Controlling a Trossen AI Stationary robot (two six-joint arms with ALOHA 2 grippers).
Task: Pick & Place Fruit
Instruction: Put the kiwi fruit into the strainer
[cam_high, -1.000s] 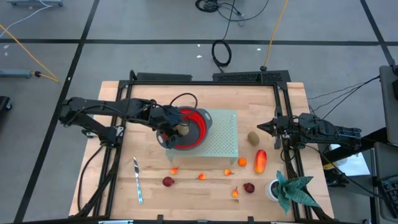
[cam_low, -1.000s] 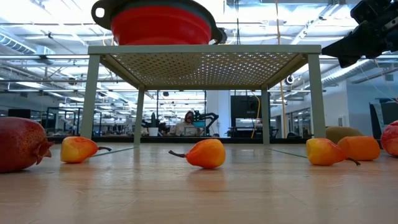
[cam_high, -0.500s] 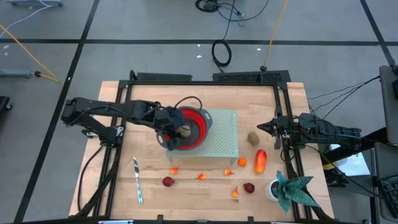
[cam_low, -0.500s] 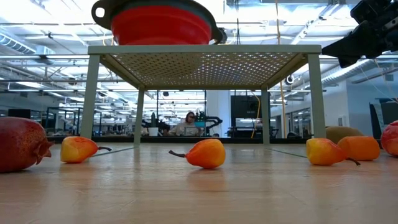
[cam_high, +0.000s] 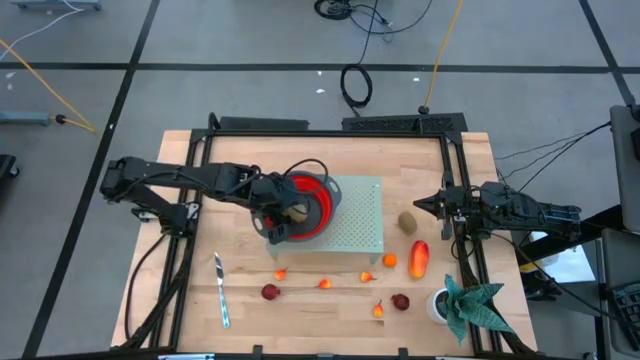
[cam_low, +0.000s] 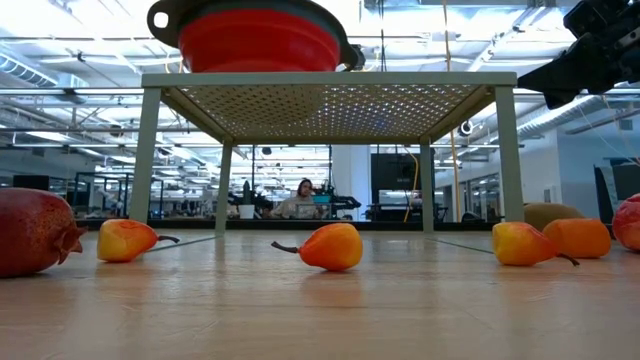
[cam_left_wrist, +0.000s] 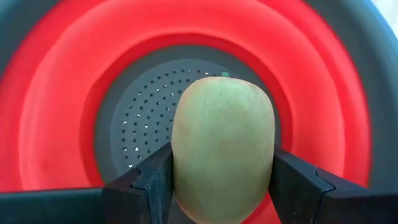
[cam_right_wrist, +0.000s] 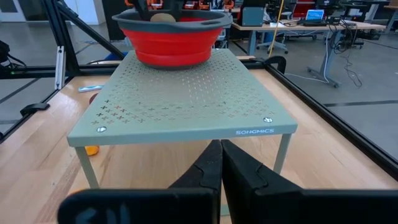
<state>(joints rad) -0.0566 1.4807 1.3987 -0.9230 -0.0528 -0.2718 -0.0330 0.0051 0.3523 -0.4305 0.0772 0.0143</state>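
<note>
A brownish-green kiwi (cam_left_wrist: 222, 137) sits between the fingers of my left gripper (cam_high: 291, 213), which is shut on it over the red colander bowl (cam_high: 312, 205). The bowl stands on a grey-green perforated shelf (cam_high: 360, 225). In the right wrist view the kiwi (cam_right_wrist: 163, 17) shows at the bowl's rim height. On the table lie another kiwi (cam_high: 407, 221), a longer red-orange piece (cam_high: 419, 257), two dark red round ones (cam_high: 270, 292) (cam_high: 401, 301) and several tiny orange ones (cam_high: 325, 283). My right gripper (cam_high: 420, 203) waits shut at the table's right side. My left gripper pinches the kiwi by its two long sides (cam_left_wrist: 180, 168) between its two fingers (cam_left_wrist: 152, 180), coming from the table's left and slanting down. The kiwi stands out beyond the fingertips over the bowl's grey perforated bottom (cam_left_wrist: 146, 115). Whether it touches the bowl I cannot tell.
A silver knife (cam_high: 221, 290) lies near the table's front left. A green leafy plant in a white pot (cam_high: 462, 305) stands at the front right corner. A black frame (cam_high: 330, 125) runs along the table's far edge and sides.
My left gripper has rolled a little about its own line while holding the kiwi over the red bowl. The fruit on the table has not moved.
</note>
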